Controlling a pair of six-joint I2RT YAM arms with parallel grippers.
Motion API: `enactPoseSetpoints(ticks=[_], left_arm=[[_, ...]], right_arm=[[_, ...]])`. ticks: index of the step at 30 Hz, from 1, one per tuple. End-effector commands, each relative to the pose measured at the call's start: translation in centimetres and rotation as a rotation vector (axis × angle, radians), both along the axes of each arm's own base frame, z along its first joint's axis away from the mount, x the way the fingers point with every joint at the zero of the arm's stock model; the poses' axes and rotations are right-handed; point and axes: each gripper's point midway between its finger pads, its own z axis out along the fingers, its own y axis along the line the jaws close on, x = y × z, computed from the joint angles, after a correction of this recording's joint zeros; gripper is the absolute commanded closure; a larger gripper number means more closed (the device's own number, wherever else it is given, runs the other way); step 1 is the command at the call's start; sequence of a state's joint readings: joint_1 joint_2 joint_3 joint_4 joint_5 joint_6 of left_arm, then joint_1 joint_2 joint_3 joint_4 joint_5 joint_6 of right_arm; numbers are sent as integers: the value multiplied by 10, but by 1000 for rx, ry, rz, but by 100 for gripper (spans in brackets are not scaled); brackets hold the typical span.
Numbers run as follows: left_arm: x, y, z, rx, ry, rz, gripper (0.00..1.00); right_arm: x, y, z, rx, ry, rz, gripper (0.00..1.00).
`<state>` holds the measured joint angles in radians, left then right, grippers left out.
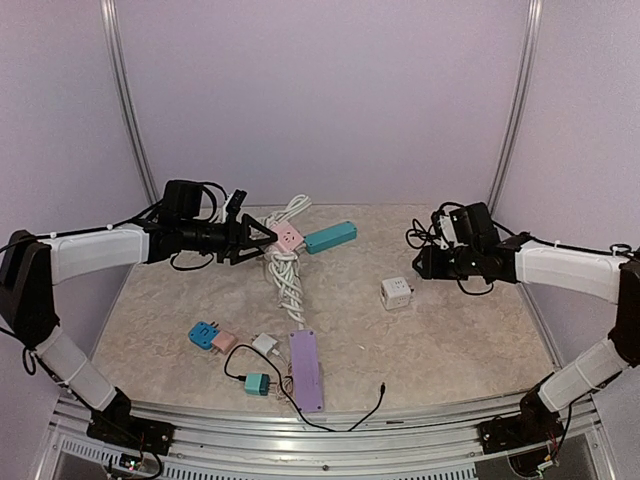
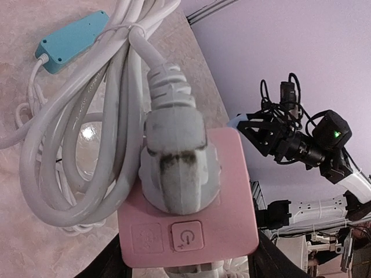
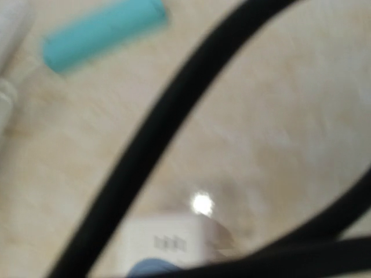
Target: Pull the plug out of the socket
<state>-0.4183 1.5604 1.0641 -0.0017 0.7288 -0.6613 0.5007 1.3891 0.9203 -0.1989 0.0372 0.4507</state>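
A pink socket block [image 2: 191, 226] with a power button carries a grubby white plug [image 2: 177, 168], still seated in it. The plug's thick white cable [image 2: 69, 145] lies coiled beside it. My left gripper [image 2: 188, 258] is shut on the pink socket, with one dark finger [image 2: 107, 266] at each lower side. From above, the left gripper [image 1: 262, 238] meets the socket [image 1: 289, 238] at the back of the table, with the cable [image 1: 285, 275] running forward. My right gripper [image 1: 420, 262] hovers at the right, above and behind a white cube adapter [image 1: 397, 293]. Its fingers do not show in the blurred right wrist view.
A teal power strip [image 1: 330, 237] lies just right of the socket. Near the front lie a purple strip [image 1: 306, 370], a blue adapter [image 1: 204, 334], a pink adapter [image 1: 225, 342], a teal charger [image 1: 257, 383] and a thin black cable [image 1: 340, 415]. A black cable [image 3: 151, 145] crosses the right wrist view.
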Motion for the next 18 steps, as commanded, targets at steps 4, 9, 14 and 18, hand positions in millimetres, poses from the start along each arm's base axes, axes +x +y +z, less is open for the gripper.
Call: enactPoseSetpoints(ticks=[4,9,14,18], left_arm=[[-3,-8,58,-103,-183,-82,69],[-1,-7,56,-99,-173,-79,69],[0,-7,53,-98,-162,-77,69],[1,-7,53,-96,-160,-76,69]], right_arm=[[-10,-15,-72,54,227,36,100],[-8,-27,-89,38,276,24,100],[-9,-39,-109,10,344,32,93],[-6,-48,-113,11,348,19,74]])
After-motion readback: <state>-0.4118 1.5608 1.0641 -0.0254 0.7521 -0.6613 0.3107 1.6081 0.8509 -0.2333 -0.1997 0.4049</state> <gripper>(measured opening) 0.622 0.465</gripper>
